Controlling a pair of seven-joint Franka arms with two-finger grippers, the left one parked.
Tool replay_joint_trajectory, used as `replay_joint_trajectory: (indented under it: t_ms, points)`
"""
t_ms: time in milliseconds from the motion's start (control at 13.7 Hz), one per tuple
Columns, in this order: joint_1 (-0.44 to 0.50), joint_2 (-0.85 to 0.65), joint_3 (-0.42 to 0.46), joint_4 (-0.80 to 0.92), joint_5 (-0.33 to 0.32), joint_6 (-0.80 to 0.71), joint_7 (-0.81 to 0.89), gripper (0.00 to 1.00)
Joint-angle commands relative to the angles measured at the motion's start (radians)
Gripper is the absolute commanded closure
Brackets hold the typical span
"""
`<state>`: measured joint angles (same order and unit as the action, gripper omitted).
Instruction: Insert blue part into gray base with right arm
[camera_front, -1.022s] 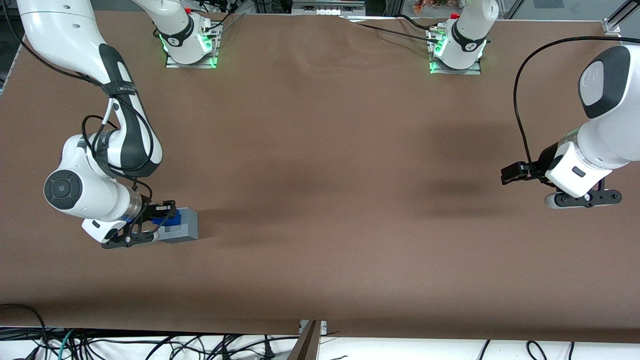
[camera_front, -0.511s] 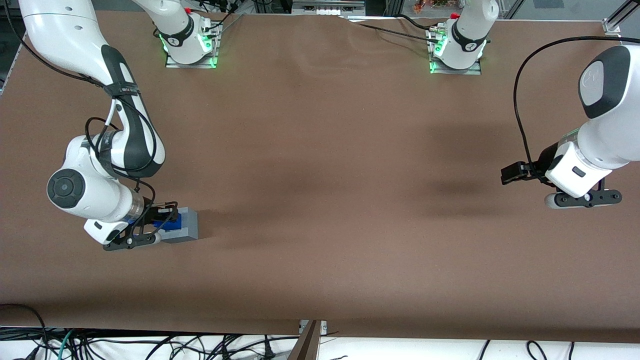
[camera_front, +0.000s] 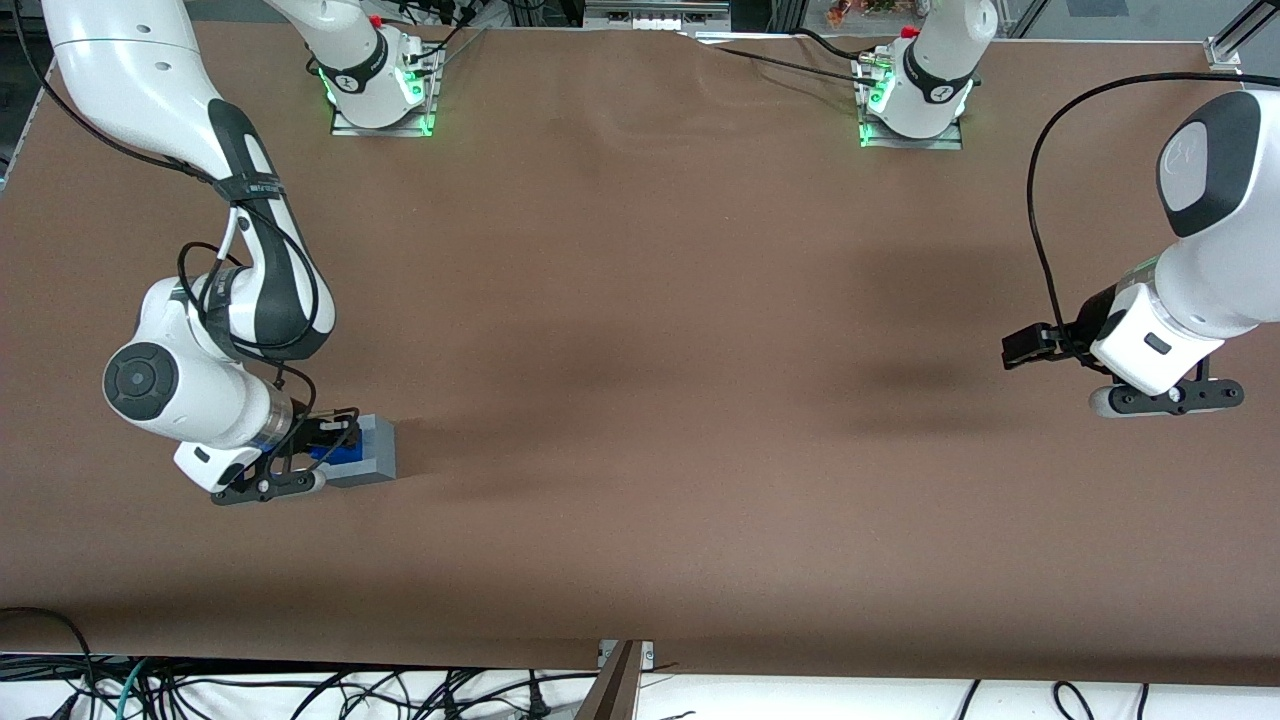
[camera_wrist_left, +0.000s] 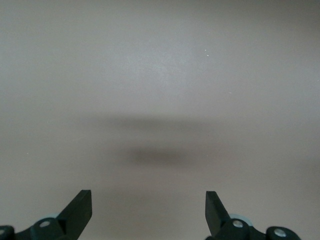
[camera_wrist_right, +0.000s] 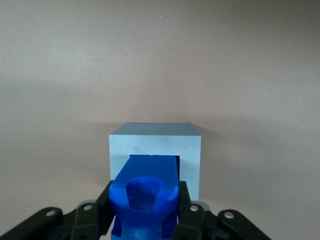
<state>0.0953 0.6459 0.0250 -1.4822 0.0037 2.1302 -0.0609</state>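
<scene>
The gray base (camera_front: 372, 448) is a light gray cube on the brown table toward the working arm's end. My right arm's gripper (camera_front: 326, 440) is right over it, shut on the blue part (camera_front: 335, 452). In the right wrist view the black fingers (camera_wrist_right: 104, 202) press both sides of the blue part (camera_wrist_right: 145, 192), whose lower end sits in the square recess of the gray base (camera_wrist_right: 155, 142). How deep it sits I cannot tell.
The brown table (camera_front: 640, 330) spreads wide around the base. Two arm mounts with green lights (camera_front: 385, 95) stand at the edge farthest from the front camera. Cables (camera_front: 300, 690) lie below the near edge.
My right arm's gripper has come down a little with the blue part, closer onto the gray base. The base has not moved.
</scene>
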Motion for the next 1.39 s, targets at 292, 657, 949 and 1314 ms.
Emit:
replay_joint_trajectory:
  t_ms: [292, 657, 949, 1314]
  points:
    - [-0.008, -0.011, 0.007, 0.019, 0.004, -0.009, -0.016, 0.01]
    - [-0.009, -0.101, 0.007, 0.020, 0.005, -0.105, -0.017, 0.01]
    - [-0.011, -0.277, 0.000, 0.020, 0.013, -0.296, -0.017, 0.01]
    - [-0.012, -0.437, -0.023, 0.013, 0.012, -0.525, -0.014, 0.01]
